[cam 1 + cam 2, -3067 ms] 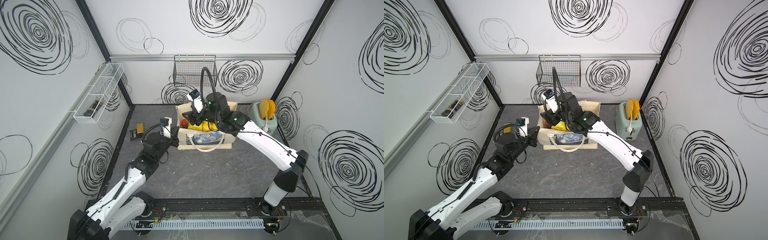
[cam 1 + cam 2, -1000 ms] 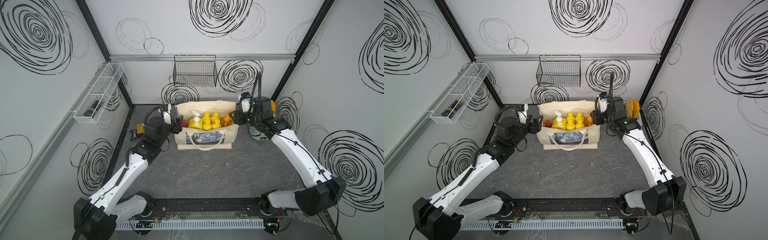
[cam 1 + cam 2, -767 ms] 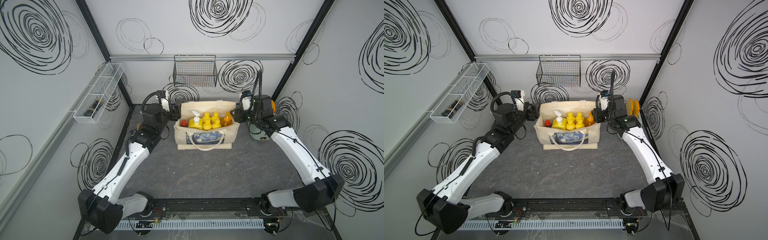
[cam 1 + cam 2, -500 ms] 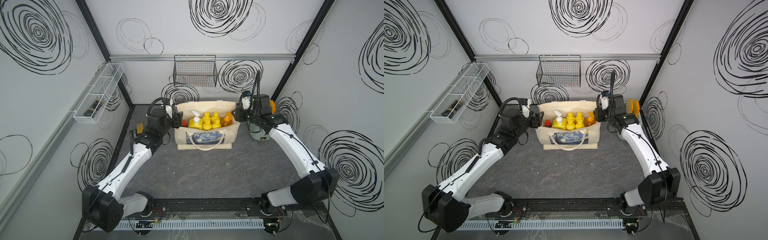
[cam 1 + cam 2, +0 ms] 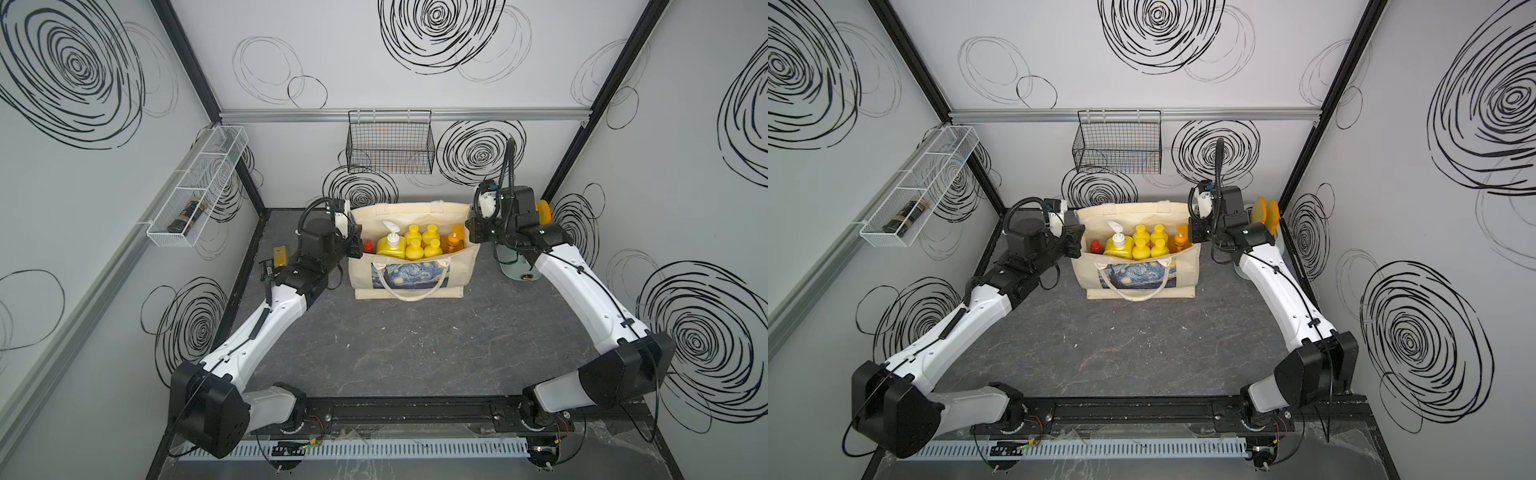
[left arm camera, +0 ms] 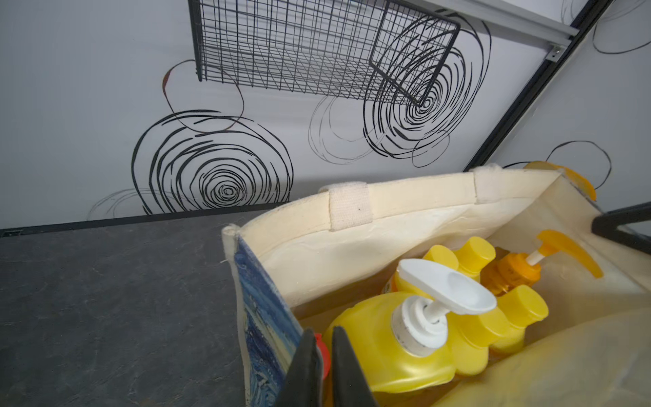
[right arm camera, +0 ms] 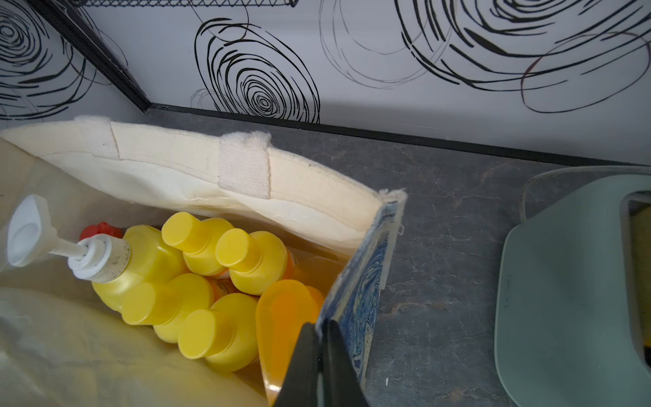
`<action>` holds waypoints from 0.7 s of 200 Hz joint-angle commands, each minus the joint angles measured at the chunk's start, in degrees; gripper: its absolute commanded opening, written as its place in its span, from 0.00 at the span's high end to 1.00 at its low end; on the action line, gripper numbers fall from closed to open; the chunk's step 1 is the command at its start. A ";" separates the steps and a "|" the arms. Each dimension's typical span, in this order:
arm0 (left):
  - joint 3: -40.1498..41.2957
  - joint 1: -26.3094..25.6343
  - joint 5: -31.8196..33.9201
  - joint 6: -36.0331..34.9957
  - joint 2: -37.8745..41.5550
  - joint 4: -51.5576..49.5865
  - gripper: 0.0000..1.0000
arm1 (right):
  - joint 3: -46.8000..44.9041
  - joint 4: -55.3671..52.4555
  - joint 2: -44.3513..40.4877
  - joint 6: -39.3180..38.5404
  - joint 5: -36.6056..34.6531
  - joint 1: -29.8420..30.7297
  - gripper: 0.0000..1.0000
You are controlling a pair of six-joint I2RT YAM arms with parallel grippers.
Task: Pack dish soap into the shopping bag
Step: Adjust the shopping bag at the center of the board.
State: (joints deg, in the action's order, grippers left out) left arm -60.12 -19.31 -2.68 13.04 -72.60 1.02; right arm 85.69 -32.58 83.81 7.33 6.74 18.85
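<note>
— Seven bottles of dish soap stand upright inside the shopping bag, which sits on the tabletop toward the back wall. None is seen outside it, so the packing looks done.

— And the arms?

— The left gripper is pinched shut on the rim of the bag's end wall, just beside the red-capped bottle. The right gripper is pinched shut on the opposite end wall, next to the amber pump bottle. Neither holds a bottle.

— How would the bag handle if lifted from there?

— Heavy, probably, with seven bottles in it. The canvas is soft, so the end walls would likely fold inward under a pull, and a thin pinch of cloth could slip free.

— A better hold?

— The strap handle hanging over the front picture is sewn to carry the load. Failing that, both ends raised together and level, so the bottles stay upright and the white pump is not squeezed by sagging cloth. The bottles themselves are smooth plastic, best taken round the neck under the cap.
</note>
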 commanded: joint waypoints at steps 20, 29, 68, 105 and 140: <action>1.28 0.42 -1.01 0.17 2.50 5.12 1.00 | 2.77 0.09 -2.26 -0.43 -0.67 0.92 1.00; 1.23 0.42 -1.19 0.46 3.08 5.71 1.00 | 2.75 0.55 -2.95 -0.36 -0.73 1.07 1.00; 0.70 0.33 -0.54 0.77 4.70 6.91 1.00 | 4.15 1.49 -4.88 -0.36 -0.90 1.17 1.00; 0.63 0.37 -0.24 0.95 5.80 6.99 1.00 | 5.37 1.50 -5.35 -0.89 -1.76 1.12 1.00; -1.75 1.01 1.95 0.95 3.16 0.82 0.49 | 3.46 1.74 -5.20 -1.10 -1.71 0.19 1.00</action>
State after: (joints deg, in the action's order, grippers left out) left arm -59.44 -19.31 -2.31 13.50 -67.90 3.77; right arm 87.20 -34.57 82.30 7.11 4.93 19.64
